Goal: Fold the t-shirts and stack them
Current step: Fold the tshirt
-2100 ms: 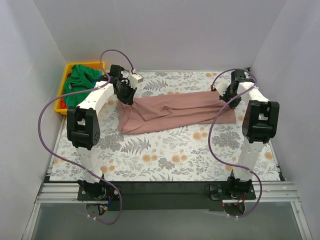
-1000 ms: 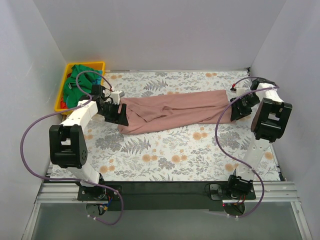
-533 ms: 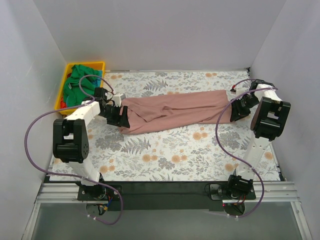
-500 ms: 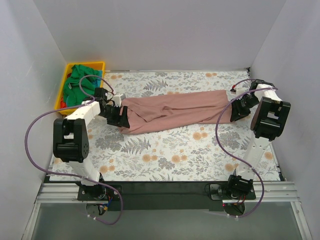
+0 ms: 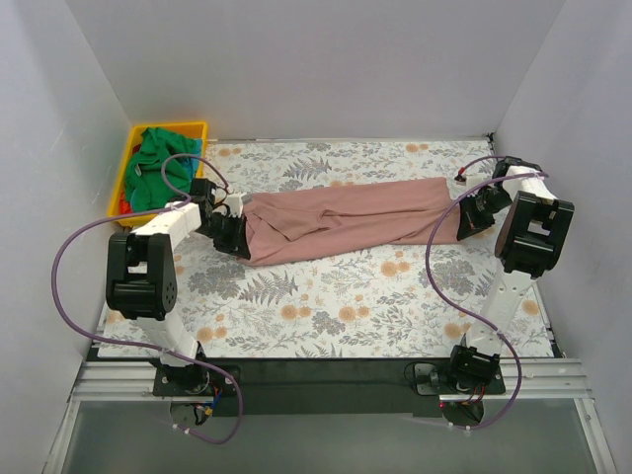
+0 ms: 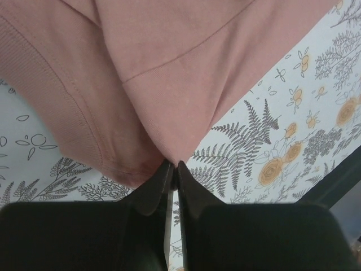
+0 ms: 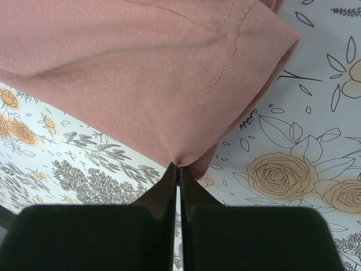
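The floral cover (image 5: 346, 306) fills the work area, and the pink shirt (image 5: 346, 212) lies across its middle as a long folded band running left to right. At the far left corner the bin (image 5: 174, 125) holds the green shirt (image 5: 158, 163). The left gripper (image 6: 172, 165) is pinched on the pink shirt's left end and the right gripper (image 7: 177, 166) on its right end, each with its fingers closed on a fabric edge.

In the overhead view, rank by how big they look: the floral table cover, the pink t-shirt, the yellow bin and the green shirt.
1. floral table cover
2. pink t-shirt
3. yellow bin
4. green shirt, heaped in that bin and covering most of it, so the last two look close.
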Robot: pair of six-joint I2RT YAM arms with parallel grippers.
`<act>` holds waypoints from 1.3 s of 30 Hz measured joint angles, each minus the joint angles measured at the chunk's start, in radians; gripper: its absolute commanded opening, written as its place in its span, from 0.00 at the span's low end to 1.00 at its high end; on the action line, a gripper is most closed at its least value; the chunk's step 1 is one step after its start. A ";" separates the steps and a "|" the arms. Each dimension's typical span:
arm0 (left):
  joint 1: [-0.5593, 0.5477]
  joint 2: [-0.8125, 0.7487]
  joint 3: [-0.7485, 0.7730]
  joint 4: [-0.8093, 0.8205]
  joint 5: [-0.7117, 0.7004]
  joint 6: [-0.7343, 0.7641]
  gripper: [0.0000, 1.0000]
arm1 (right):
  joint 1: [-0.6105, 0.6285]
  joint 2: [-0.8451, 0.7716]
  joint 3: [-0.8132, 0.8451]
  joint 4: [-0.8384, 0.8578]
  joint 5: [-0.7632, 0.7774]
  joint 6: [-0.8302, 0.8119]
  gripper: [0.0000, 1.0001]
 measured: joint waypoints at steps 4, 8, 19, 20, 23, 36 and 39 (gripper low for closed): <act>0.002 -0.003 0.007 -0.020 -0.014 0.011 0.00 | 0.000 0.000 0.001 0.000 0.018 -0.006 0.01; 0.017 -0.005 0.054 -0.063 -0.028 0.028 0.00 | 0.000 0.000 0.008 -0.001 0.045 -0.027 0.01; 0.111 -0.017 0.137 -0.156 -0.047 0.087 0.00 | 0.001 -0.060 -0.001 -0.009 0.138 -0.133 0.01; 0.111 -0.017 0.136 -0.164 -0.047 0.093 0.00 | 0.001 -0.069 -0.016 -0.008 0.142 -0.143 0.01; 0.111 -0.031 0.108 -0.175 -0.050 0.111 0.00 | 0.001 -0.098 -0.079 -0.008 0.150 -0.174 0.01; 0.122 -0.097 -0.123 -0.218 -0.119 0.204 0.43 | 0.000 -0.174 -0.250 -0.028 0.196 -0.267 0.63; 0.126 -0.140 -0.109 -0.246 -0.124 0.215 0.43 | 0.000 -0.196 -0.219 -0.042 0.196 -0.268 0.56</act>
